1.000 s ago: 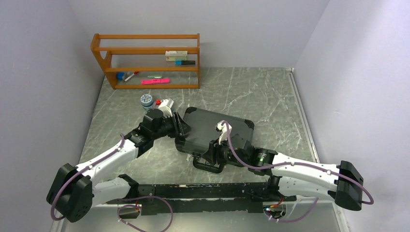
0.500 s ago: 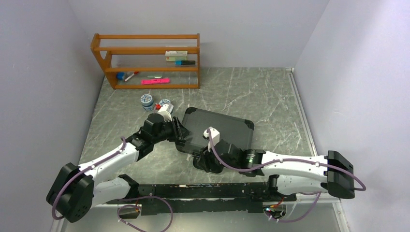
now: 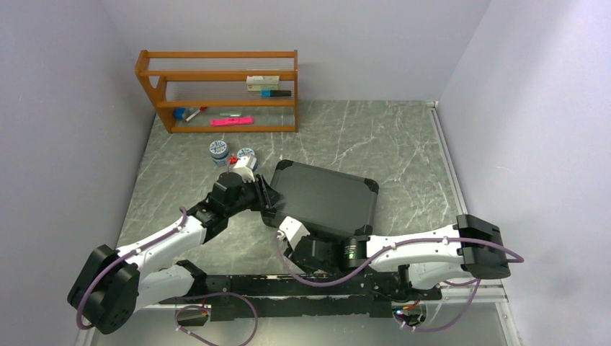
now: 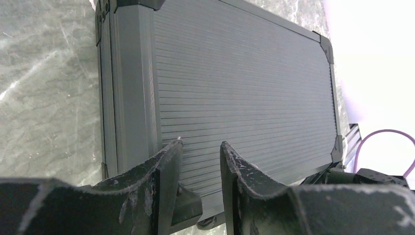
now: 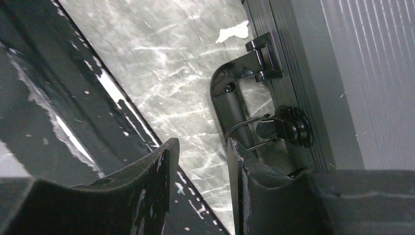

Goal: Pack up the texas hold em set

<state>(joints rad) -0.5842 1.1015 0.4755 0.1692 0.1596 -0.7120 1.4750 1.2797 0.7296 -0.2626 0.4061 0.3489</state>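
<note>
The black briefcase (image 3: 328, 194) lies closed and flat on the marble table, ribbed lid up. My left gripper (image 3: 269, 199) is at its left edge, jaws a little apart and empty over the lid (image 4: 244, 88) in the left wrist view (image 4: 200, 143). My right gripper (image 3: 290, 249) is low at the case's near-left corner, open and empty (image 5: 201, 140). The right wrist view shows the case's handle (image 5: 230, 98) and a latch (image 5: 288, 128) just beyond its fingers. Chips, card decks and dealer button are out of view.
Two round blue-and-white tubs (image 3: 219, 150) (image 3: 246, 156) stand behind the left gripper. A wooden shelf (image 3: 216, 90) with small items stands at the back left. The black arm-base rail (image 3: 310, 285) runs along the near edge, close to my right gripper.
My right arm has swung from over the case's front edge down and to the left, off the case and near the rail. My left gripper has barely moved.
</note>
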